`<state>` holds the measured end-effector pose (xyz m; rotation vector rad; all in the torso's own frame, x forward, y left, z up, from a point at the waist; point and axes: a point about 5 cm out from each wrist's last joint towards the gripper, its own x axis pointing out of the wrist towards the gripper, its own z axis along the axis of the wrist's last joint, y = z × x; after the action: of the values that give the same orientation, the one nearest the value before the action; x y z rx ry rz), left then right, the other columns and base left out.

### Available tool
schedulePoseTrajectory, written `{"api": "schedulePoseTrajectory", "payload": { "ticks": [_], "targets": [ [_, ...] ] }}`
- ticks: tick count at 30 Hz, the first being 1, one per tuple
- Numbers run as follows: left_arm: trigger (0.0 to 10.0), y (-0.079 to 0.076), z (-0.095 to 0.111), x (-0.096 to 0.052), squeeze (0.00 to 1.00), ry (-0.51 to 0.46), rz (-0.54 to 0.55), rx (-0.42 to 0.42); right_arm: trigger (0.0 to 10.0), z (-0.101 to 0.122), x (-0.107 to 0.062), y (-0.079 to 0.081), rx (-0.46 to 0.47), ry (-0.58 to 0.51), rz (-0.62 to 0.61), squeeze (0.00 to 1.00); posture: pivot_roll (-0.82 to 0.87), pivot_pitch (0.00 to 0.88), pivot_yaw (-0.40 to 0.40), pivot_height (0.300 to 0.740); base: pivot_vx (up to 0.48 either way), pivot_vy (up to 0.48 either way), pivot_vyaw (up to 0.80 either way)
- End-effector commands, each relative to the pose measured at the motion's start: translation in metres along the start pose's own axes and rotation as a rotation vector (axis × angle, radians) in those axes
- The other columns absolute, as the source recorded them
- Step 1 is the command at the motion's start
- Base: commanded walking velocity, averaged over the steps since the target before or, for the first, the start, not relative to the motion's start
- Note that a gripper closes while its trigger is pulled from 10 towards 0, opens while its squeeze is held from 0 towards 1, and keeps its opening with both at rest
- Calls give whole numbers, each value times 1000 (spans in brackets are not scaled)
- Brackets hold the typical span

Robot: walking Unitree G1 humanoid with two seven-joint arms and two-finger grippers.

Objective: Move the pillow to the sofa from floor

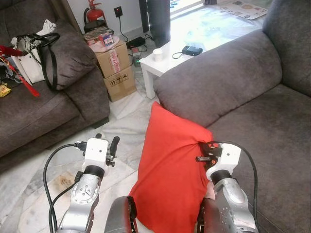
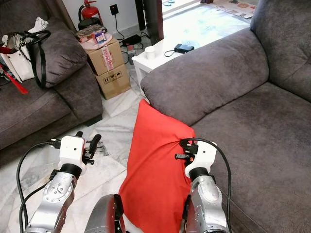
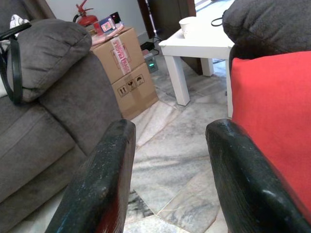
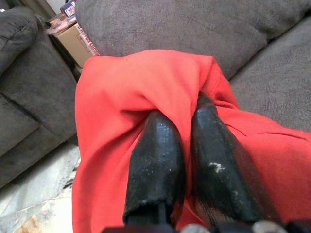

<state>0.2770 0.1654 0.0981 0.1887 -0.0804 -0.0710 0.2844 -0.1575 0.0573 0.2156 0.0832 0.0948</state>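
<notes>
A red pillow (image 1: 167,165) stands on edge against the front of the grey sofa (image 1: 272,131), its top corner reaching the sofa's armrest. My right gripper (image 4: 187,116) is shut on a fold of the pillow's cloth at its right edge, beside the seat cushion. My left gripper (image 3: 167,145) is open over the marble floor, just left of the pillow, with nothing between its fingers (image 3: 104,170).
A second grey sofa (image 1: 43,111) with a white handbag (image 1: 29,56) stands to the left. Stacked cardboard boxes (image 1: 116,68) and a white side table (image 1: 167,58) with a cup lie ahead. Marble floor (image 1: 124,131) runs between the sofas.
</notes>
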Motion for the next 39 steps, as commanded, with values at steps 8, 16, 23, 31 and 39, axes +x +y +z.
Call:
{"api": "schedulePoseTrajectory", "payload": {
  "ticks": [8,16,23,31,39],
  "targets": [
    [10000,5,2,-2,0,-16,3,16,10000,54,14,6,-8,-236,26,0,-34,80,118,580,0,0,0],
    [10000,4,1,-2,0,-14,-2,18,10000,54,14,6,-5,-240,27,0,-34,78,121,580,0,0,0],
    [10000,4,1,-2,0,-11,-2,16,10000,54,14,7,-2,-239,30,0,-35,75,118,621,0,0,0],
    [10000,3,-1,-3,0,-9,-5,16,10000,55,15,8,-6,-246,34,0,-38,68,119,684,0,0,0],
    [10000,2,-1,-3,0,-11,-7,15,10000,55,15,8,-5,-244,39,0,-35,64,120,714,0,0,0]
  ]
}}
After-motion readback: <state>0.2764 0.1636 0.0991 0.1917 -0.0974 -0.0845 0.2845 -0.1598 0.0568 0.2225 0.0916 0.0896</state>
